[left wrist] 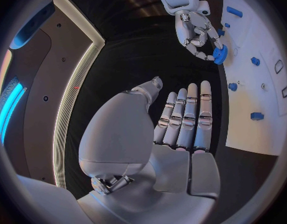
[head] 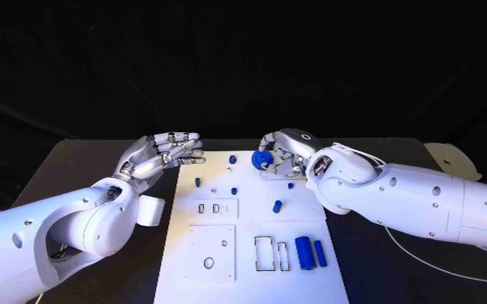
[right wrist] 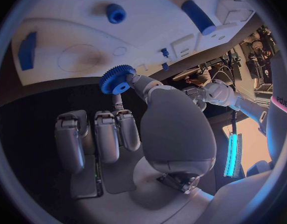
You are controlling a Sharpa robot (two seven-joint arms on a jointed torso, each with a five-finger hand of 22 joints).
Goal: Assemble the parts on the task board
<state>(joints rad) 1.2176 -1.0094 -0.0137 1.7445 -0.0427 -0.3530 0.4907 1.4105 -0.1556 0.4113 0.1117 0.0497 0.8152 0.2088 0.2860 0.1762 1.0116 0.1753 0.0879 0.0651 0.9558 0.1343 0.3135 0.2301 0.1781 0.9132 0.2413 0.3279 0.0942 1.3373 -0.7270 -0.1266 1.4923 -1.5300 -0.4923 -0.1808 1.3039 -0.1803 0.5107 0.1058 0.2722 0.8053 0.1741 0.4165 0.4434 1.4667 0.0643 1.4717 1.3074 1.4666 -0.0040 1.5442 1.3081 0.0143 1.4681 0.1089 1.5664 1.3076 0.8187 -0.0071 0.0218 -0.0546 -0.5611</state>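
Hovering over the far end of the task board (head: 254,255), a blue gear (head: 263,160) sits pinched in the right hand (head: 287,150), thumb and a finger on it, other fingers curled. Left hand (head: 162,153) floats off the board's far left corner, fingers loosely apart, holding nothing. Two blue cylinders (head: 310,252) lie near the board's near right side, small blue pegs (head: 234,190) mid-board.

- Near end of the task board (head: 193,276): two blue cylinders (head: 308,252) lie side by side beside the rectangular slots — bare plate to their left.
- Far end: the right hand (head: 284,153), pinching a blue gear (head: 263,161), hangs over small upright blue pegs (head: 232,159).
- Left hand (head: 162,153) hovers at the board's far-left corner — fingers apart.
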